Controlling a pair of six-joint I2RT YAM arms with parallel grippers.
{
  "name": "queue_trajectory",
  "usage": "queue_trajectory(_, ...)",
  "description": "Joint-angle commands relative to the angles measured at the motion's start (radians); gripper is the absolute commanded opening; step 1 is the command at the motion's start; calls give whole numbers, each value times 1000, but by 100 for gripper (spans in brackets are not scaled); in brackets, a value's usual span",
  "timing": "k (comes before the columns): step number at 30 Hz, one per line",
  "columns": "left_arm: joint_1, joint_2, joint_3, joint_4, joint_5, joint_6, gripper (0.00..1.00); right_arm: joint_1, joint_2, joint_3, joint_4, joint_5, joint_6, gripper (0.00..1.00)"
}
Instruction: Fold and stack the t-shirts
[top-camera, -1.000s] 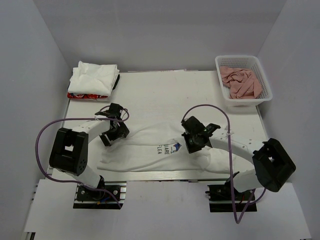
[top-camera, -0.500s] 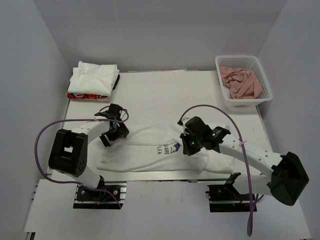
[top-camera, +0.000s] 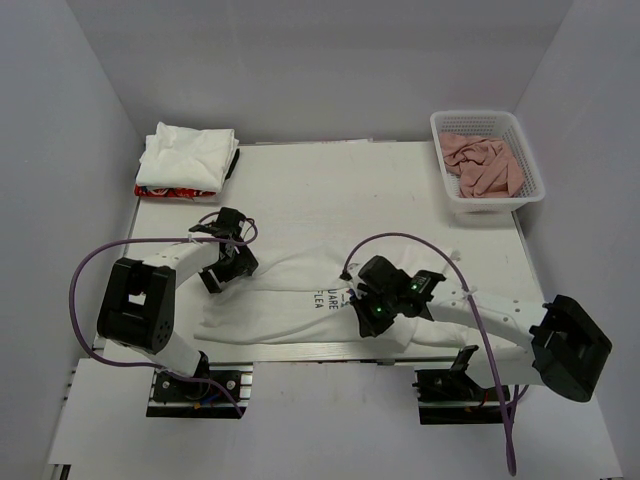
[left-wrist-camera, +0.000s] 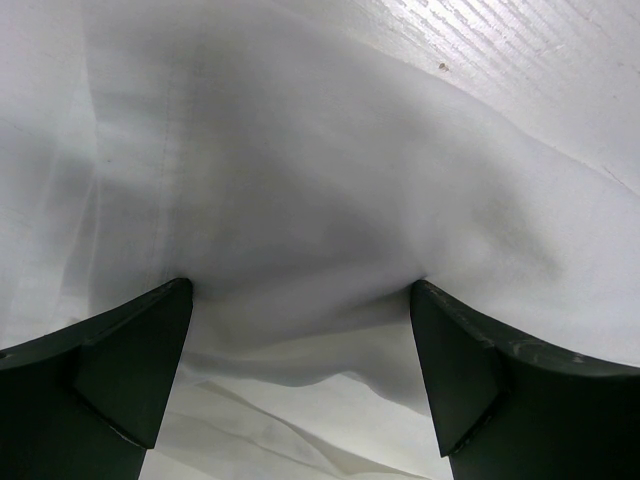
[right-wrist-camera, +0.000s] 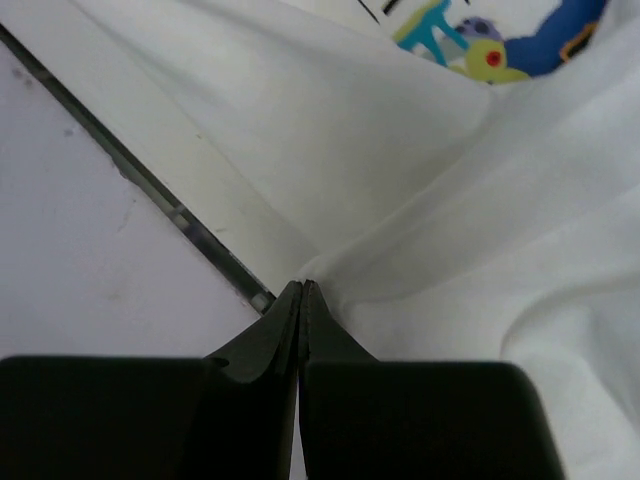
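One spread t-shirt, one folded stack

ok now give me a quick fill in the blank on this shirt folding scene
1. The left gripper stands ____ over the printed t-shirt.
2. The right gripper is ____ on a fold of that shirt.
3. The basket holds ____ cloths.
4. The folded stack sits at the far ____ corner of the table.
Missing words: open; shut; pink; left

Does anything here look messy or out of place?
Only the printed t-shirt looks untidy: it lies rumpled near the table's front edge, a fold pinched by the right gripper. The folded stack at the far left looks neat.
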Motion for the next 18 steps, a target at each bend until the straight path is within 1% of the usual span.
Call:
queue_trajectory(1, 5, 9, -29, -25, -4, -7, 100, 23, 10, -10, 162, -69, 40, 0)
queue_trajectory(2, 5, 9, -29, -25, -4, -7, 100, 27, 19, -10, 179, -67, 47, 0)
queue_trajectory(3, 5, 9, -29, -25, -4, -7, 100, 27, 25, 8, 193, -31, 65, 13)
queue_trajectory(4, 5, 9, -29, -25, -4, -7, 100, 29, 34, 11, 184, -9, 74, 34)
queue_trajectory(5, 5, 9, -29, -34, -4, -7, 100, 31, 44, 16, 164, 27, 90, 84)
queue_trajectory(6, 5, 9, -29, -34, -4, -7, 100, 29, 44, 32, 132, 76, 94, 90)
queue_trajectory(8, 5, 9, -29, -34, -4, -7, 100, 29, 37, 37, 98, 130, 125, 90)
queue_trajectory(9, 5, 9, -29, -34, -4, -7, 100, 29, 10, 43, 89, 149, 134, 90)
queue_trajectory(10, 5, 9, -29, -34, -4, -7, 100, 24, -4, 43, 84, 202, 139, 90)
queue_trajectory(11, 5, 9, -29, -34, -4, -7, 100, 24, -21, 46, 78, 227, 184, 90)
queue_trajectory(12, 5, 9, -29, -34, -4, -7, 100, 21, -79, 48, 75, 254, 206, 90)
queue_trajectory(13, 5, 9, -29, -34, -4, -7, 100, 11, -100, 48, 66, 329, 249, 90)
queue_trajectory(15, 5, 9, -29, -34, -4, -7, 100, 0, -189, 43, 46, 366, 298, 90)
queue_trajectory(17, 5, 9, -29, -44, -13, -7, 100, -37, -242, 37, 35, 449, 349, 90)
queue_trajectory(18, 17, 9, -29, -44, -13, -7, 100, -67, -268, 34, 3, 504, 396, 90)
